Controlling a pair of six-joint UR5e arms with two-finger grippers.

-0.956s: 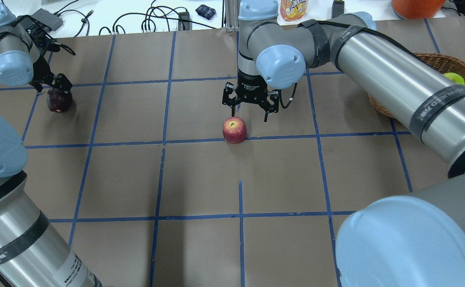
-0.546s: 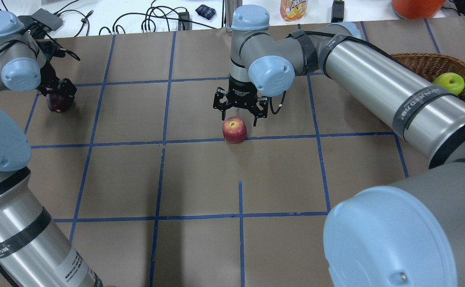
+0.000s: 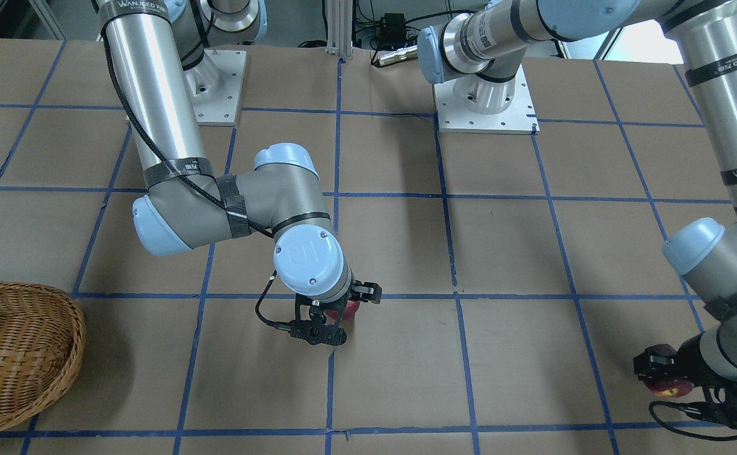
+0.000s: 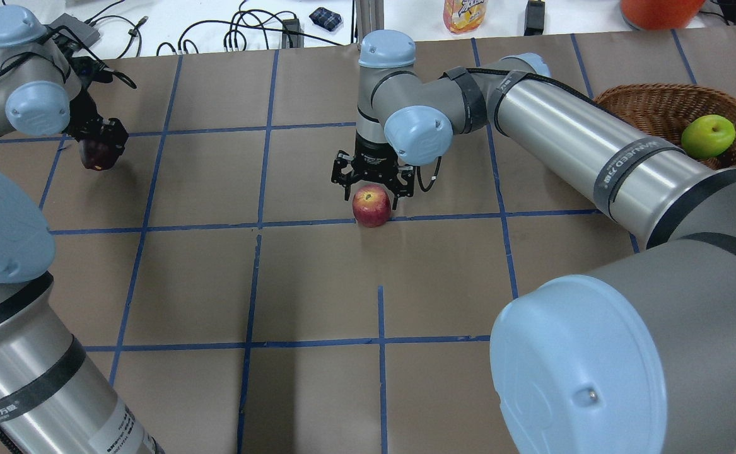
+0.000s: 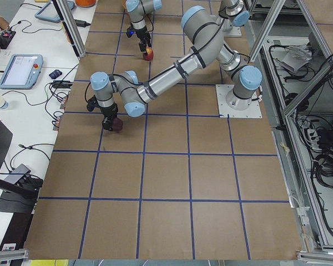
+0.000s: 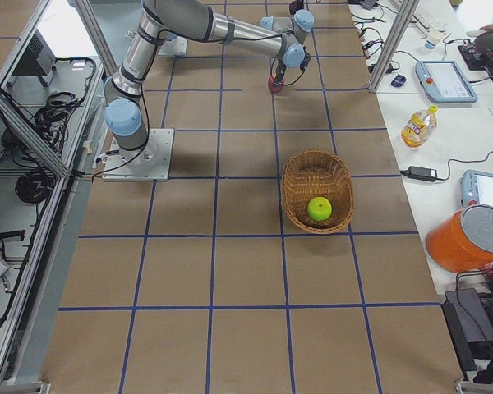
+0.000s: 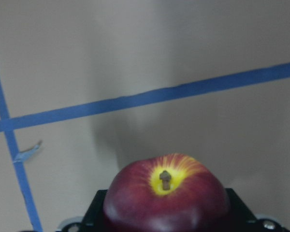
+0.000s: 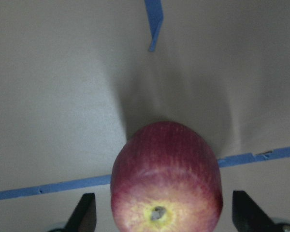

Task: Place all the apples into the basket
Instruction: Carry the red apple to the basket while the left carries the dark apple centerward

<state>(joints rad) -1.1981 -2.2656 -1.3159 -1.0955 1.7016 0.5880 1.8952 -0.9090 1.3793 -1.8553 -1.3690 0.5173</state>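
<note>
My right gripper (image 4: 371,197) is open and low over the red apple (image 4: 371,205), one finger on each side. In the right wrist view the fingers (image 8: 86,212) stand clear of the apple (image 8: 166,179), which rests on the table. My left gripper (image 4: 99,148) is shut on the dark maroon apple (image 4: 97,154), far left. That apple fills the bottom of the left wrist view (image 7: 166,200), seemingly just off the table. The yellow-green apple (image 4: 708,136) lies in the wicker basket (image 4: 651,104) at the far right.
The brown table carries a blue tape grid (image 4: 260,224). Cables, a bottle (image 4: 464,14) and an orange container (image 4: 658,9) sit beyond the far edge. My right arm's forearm (image 4: 582,148) stretches over the table between the red apple and the basket.
My right gripper moved left and down until its fingers straddle the red apple. My left gripper came down around the maroon apple, shut on it and shifted it slightly.
</note>
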